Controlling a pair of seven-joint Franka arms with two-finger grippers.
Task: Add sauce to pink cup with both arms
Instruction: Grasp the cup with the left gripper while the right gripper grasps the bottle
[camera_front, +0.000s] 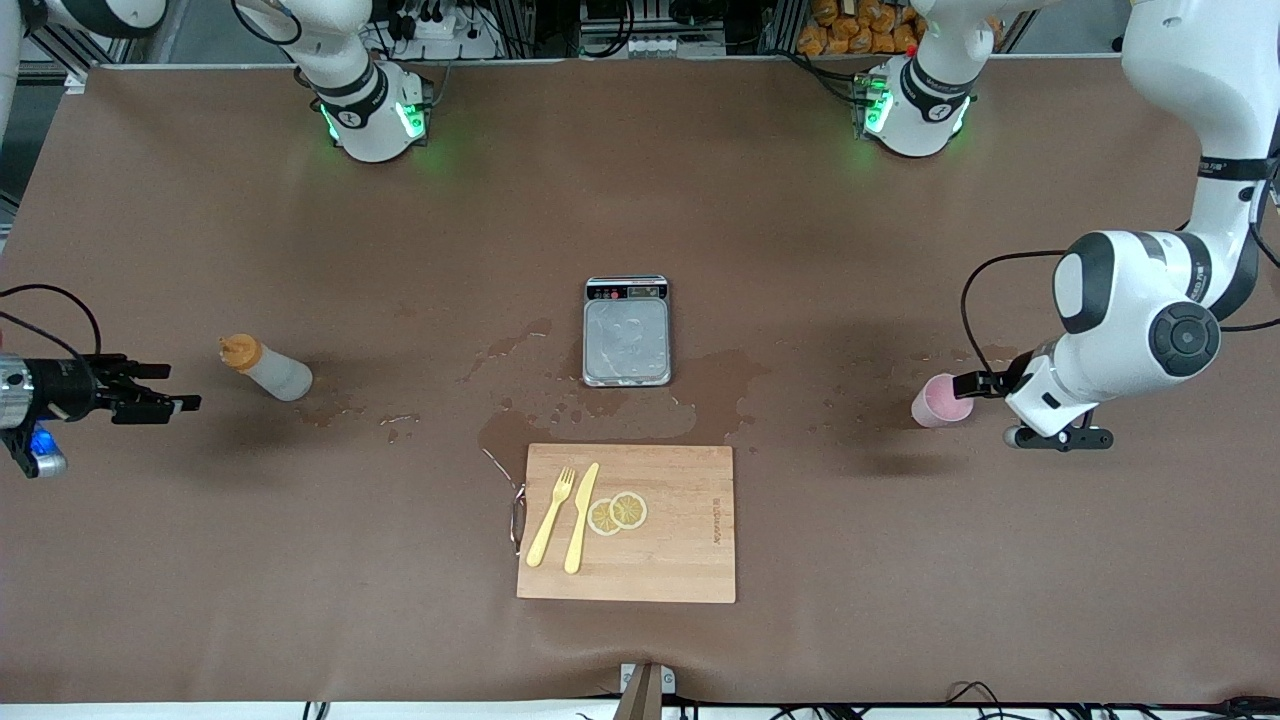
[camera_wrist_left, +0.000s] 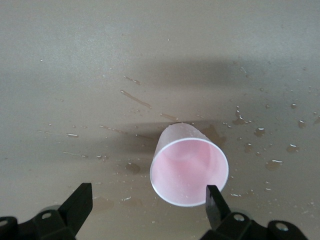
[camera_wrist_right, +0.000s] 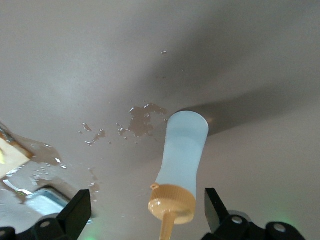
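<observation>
A wooden cutting board (camera_front: 627, 522) lies near the tabletop (camera_front: 300, 600) edge closest to the front camera, carrying a yellow fork (camera_front: 551, 517), a yellow knife (camera_front: 581, 517) and two lemon slices (camera_front: 618, 513). Farther back, at mid-tabletop, sits a grey scale (camera_front: 627, 331) amid wet patches. The pink cup (camera_front: 941, 401) stands upright toward the left arm's end; the left gripper (camera_wrist_left: 147, 202) is beside it, fingers apart, empty. The sauce (camera_front: 268, 368) bottle stands toward the right arm's end; the right gripper (camera_front: 165, 388) is beside it, fingers apart, empty.
</observation>
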